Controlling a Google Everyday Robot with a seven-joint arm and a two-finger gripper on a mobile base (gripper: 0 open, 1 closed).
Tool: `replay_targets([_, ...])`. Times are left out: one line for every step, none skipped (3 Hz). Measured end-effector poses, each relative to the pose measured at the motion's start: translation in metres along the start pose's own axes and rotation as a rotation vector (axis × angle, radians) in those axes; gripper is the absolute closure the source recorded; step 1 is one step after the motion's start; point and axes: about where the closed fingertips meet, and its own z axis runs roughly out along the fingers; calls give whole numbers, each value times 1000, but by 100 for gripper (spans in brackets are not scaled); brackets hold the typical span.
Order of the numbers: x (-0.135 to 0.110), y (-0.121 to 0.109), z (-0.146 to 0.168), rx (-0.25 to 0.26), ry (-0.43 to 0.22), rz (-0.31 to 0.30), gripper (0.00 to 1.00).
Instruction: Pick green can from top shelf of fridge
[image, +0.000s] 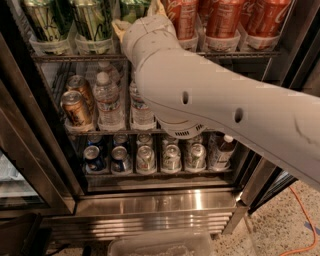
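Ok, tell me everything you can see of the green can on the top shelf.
Only a small part of the green can shows: bright green metal with dark markings. It stands on the top shelf between an olive-green can and a red can. Its top is cut off by the picture's edge. Its lower part is hidden behind the claw, which is right in front of it. Whether they touch cannot be told.
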Motion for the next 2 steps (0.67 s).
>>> replay_targets([2,1,2,-6,6,11,74])
replay_targets([4,6,5,-39,17,47,97])
